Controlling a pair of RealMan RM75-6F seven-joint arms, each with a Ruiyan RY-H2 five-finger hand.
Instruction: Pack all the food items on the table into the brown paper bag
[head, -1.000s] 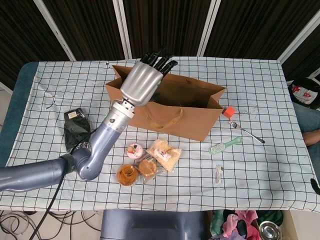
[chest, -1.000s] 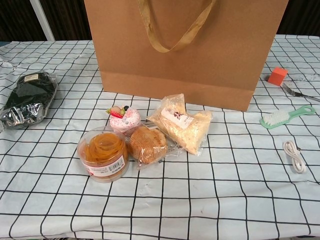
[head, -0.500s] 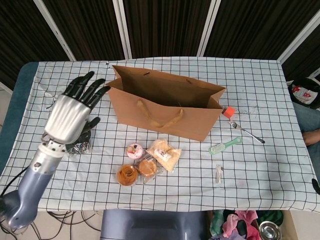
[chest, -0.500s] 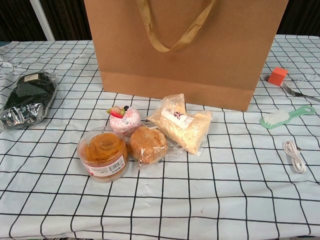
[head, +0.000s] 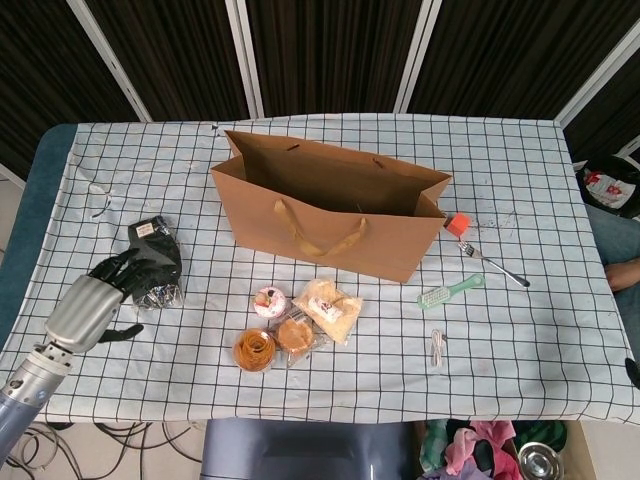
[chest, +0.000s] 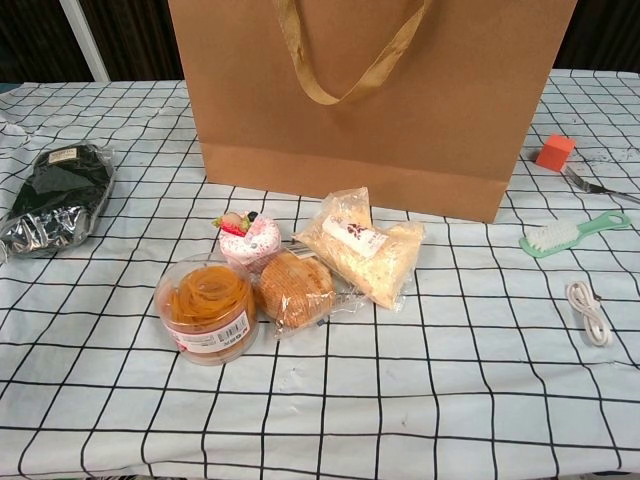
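1. Standing open near the middle of the table (head: 560, 200), which is covered by a checked cloth, a brown paper bag (head: 340, 235) is shown with its handle (chest: 345, 60) hanging down the near face.
2. Four food items are grouped just in front of the bag, all outside it: a pink cupcake (chest: 248, 238), a round tub of orange snacks (chest: 205, 308), a wrapped bun (chest: 295, 288) and a clear packet of pale crumbs (chest: 362, 245). The bun is seen touching both the tub and the packet.
3. A dark foil pouch (chest: 55, 195) is laid flat near the table's left edge, well apart from the group.
4. To the right of the bag, an orange block (chest: 555, 151), a fork (head: 495, 262), a green brush (chest: 572, 233) and a coiled white cable (chest: 588, 312) are seen.
5. The left robot hand (head: 88, 305) is seen in the head view only, low at the left edge beside the pouch; its fingers are spread and nothing is held.
6. Of the right robot hand, only a black fingertip is shown, at the right edge of the head view.
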